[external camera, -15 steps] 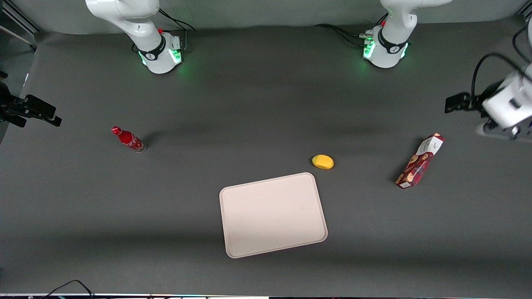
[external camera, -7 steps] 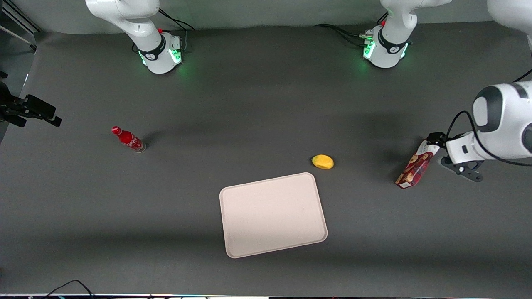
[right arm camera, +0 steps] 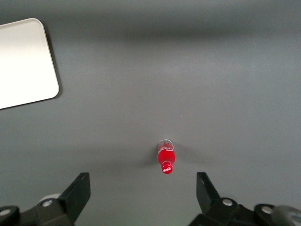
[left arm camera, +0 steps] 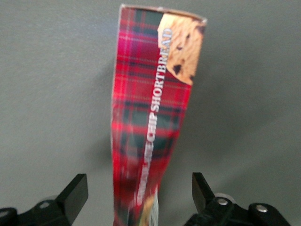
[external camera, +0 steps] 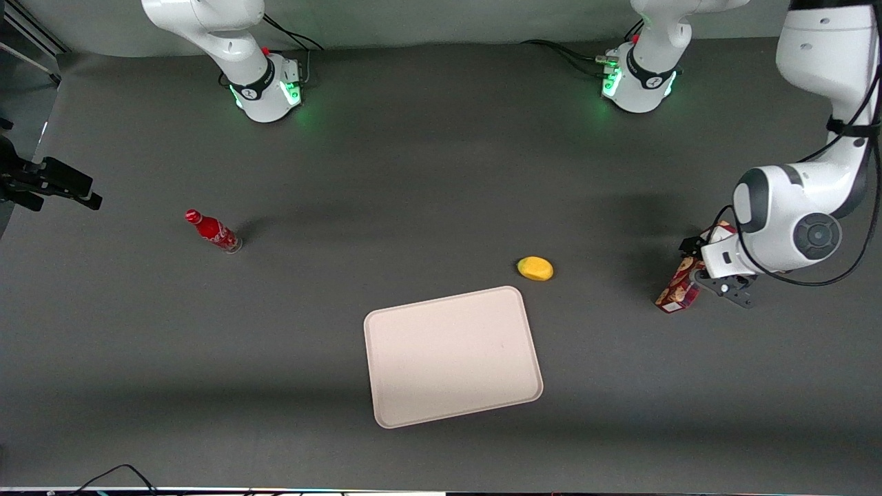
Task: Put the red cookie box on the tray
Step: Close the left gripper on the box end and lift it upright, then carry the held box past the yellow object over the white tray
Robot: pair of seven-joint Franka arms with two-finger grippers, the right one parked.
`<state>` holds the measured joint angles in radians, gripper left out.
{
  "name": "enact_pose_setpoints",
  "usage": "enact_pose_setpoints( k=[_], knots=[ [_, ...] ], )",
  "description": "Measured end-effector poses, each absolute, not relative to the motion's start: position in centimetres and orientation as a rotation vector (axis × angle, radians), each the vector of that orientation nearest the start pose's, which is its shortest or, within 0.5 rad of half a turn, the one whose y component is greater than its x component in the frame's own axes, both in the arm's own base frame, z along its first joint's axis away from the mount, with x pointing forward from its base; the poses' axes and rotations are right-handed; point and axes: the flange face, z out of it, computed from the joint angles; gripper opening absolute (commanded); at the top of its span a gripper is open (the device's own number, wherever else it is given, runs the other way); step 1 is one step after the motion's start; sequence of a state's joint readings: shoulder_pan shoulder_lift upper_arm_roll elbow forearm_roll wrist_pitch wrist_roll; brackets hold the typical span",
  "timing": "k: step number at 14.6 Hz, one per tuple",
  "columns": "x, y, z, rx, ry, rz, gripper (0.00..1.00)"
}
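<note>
The red cookie box (external camera: 674, 292), a long dark-red plaid carton, rests on the dark table toward the working arm's end. Much of it is covered by the arm in the front view. My left gripper (external camera: 697, 264) is over the box's end farther from the front camera. In the left wrist view the box (left arm camera: 150, 117) runs lengthwise between the gripper's (left arm camera: 139, 188) open fingers (left arm camera: 75, 190), with a gap on each side. The pale tray (external camera: 451, 355) lies flat near the table's middle, nearer the front camera, with nothing on it.
A yellow lemon-like object (external camera: 535, 268) sits just off the tray's corner, between tray and box. A small red bottle (external camera: 212, 231) stands toward the parked arm's end and also shows in the right wrist view (right arm camera: 166, 161).
The left arm has swung in from the table's edge and come down over the box. Its open gripper now straddles the carton. The box, tray, lemon and bottle have not moved.
</note>
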<state>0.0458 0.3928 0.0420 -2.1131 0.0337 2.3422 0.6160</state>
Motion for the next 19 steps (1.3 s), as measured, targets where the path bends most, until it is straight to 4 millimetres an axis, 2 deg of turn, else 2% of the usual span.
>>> enact_pose_setpoints(
  k=[2,4,8,11,13,15,17,19],
  knots=[
    [55.8,5.0,19.3,-3.027,0.865,0.243,0.0],
    [55.7,5.0,18.6,-3.049,0.839,0.239,0.0],
    [55.8,5.2,19.3,-3.067,0.811,0.221,0.0],
    [56.2,5.2,20.8,-3.081,0.797,0.25,0.0],
    [57.5,5.1,23.7,-3.114,0.729,0.295,0.0],
    [59.5,4.2,29.4,-3.157,0.607,0.335,0.0],
    [61.4,1.4,36.3,-3.189,0.443,0.342,0.0],
    [62.6,-3.0,42.7,-3.208,0.242,0.304,0.0]
  ],
)
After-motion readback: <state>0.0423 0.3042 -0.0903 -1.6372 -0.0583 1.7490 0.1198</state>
